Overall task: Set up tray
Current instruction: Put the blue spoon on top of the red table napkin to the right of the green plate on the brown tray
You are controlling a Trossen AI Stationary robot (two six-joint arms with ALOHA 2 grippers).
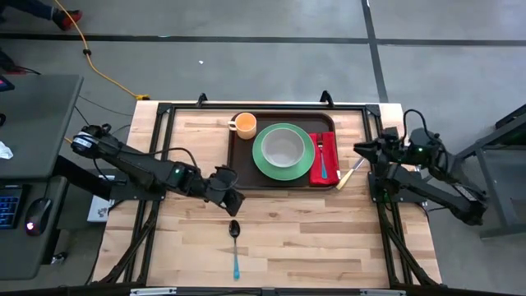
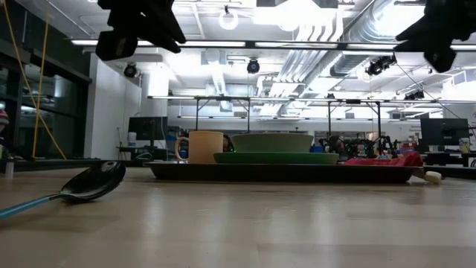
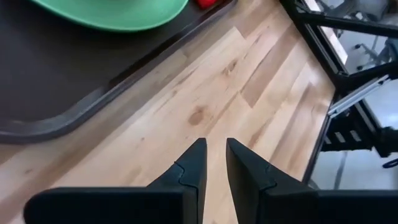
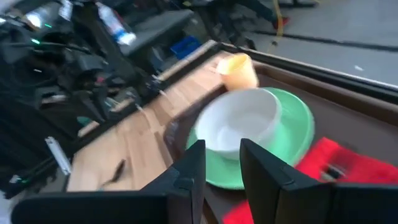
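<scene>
Both grippers hung above the table with nothing in them. From above, the left gripper [image 1: 236, 202] sat over bare wood just off the near left corner of the tray [image 1: 243, 156], and the right gripper [image 1: 362, 149] sat beyond the tray's right end. The tray lay at the far middle of the table [image 1: 296, 238], carrying an orange cup [image 1: 245, 125], a green plate [image 1: 283, 152] with a white bowl [image 1: 283, 145] on it, and a red napkin [image 1: 325, 158] with a fork [image 1: 321, 156] on top. A knife [image 1: 348, 175] lay just beside the tray's right edge, and a spoon [image 1: 235, 247] with a blue handle lay alone near the front.

At table height, the spoon [image 2: 71, 191] rested in the foreground, and the tray [image 2: 282, 173] stood behind it with the cup [image 2: 204, 147] and plate [image 2: 277, 158] on it.

Past the left wrist, the fingers [image 3: 194, 163] stood slightly apart over wood, the tray's rim [image 3: 74, 115] close ahead.

Past the right wrist, the fingers [image 4: 193, 163] were likewise parted and empty, pointing toward the bowl [image 4: 242, 121], plate [image 4: 292, 134], cup [image 4: 236, 70] and napkin [image 4: 329, 165].
</scene>
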